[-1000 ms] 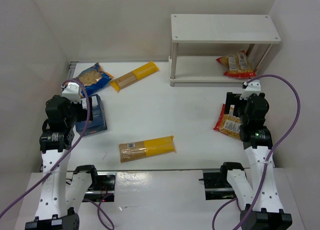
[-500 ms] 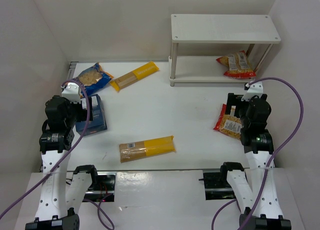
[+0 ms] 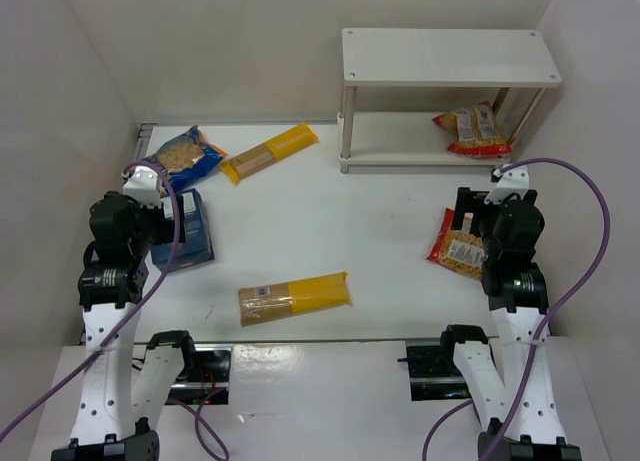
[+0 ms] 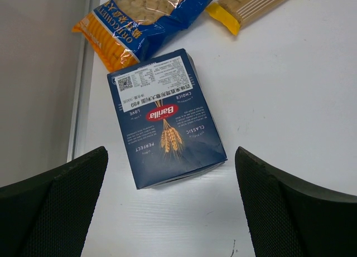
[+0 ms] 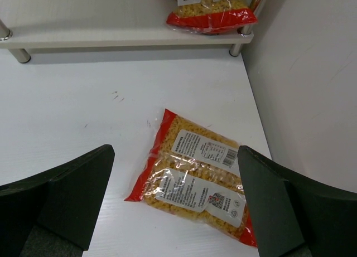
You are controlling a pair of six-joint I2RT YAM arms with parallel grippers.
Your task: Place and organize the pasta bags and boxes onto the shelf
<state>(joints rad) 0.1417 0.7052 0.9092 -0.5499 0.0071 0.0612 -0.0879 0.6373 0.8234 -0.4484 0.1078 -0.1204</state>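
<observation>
Top external view: a white desk (image 3: 330,231) carries a white two-tier shelf (image 3: 450,56) at its far right corner, with two robot arms mounted at the near edge. The shelved red-edged bag (image 3: 472,129) of short pasta lies on the right end of the shelf's lower tier; the top tier is bare. The loose red-edged bag (image 3: 458,246) lies flat on the desk by the right edge, just in front of the shelf. The right end effector (image 3: 470,216) hangs over this bag; the right wrist view shows its fingers (image 5: 61,195) spread wide on either side, holding nothing. At the far left corner lies the blue-orange bag (image 3: 185,153). Just nearer along the left edge, the dark blue box (image 4: 164,117) lies flat with its red logo facing up. The left end effector (image 3: 165,206) is above the box, its jaws wide open and empty in the left wrist view. The far spaghetti pack (image 3: 268,151) lies at an angle near the far edge, between the blue-orange bag and the shelf. The near spaghetti pack (image 3: 294,298) lies close to the near edge, left of centre.
</observation>
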